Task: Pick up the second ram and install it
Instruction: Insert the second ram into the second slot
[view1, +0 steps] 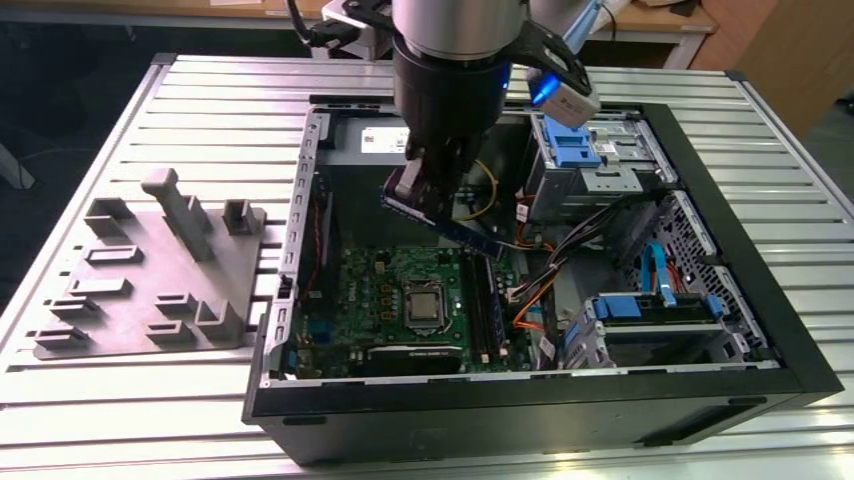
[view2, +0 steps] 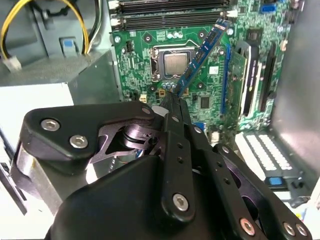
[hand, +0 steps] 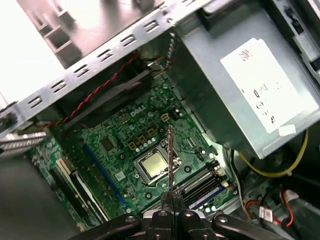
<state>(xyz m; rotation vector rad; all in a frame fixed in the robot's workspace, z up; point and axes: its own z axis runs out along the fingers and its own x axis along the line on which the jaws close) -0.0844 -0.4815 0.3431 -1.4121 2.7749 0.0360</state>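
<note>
Hand (view2: 172, 98) clamps second ram (view2: 200, 56) over mobo (view2: 142, 52), case (view1: 534, 405) on slatted table (view1: 200, 90).

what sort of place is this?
Probably a robotics lab bench for PC assembly: an open computer case on a slotted aluminium table, a grey fixture tray beside it, the gripper holding a ram stick.

Exterior view high above the case (view1: 534, 395); both wrist views close over the motherboard (view2: 145, 50) (hand: 125, 130).

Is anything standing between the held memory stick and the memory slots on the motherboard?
Nothing visible does. The long dark blue-green memory stick, shut in the fingers, hangs over the green motherboard; its black memory slots lie uncovered.
</note>
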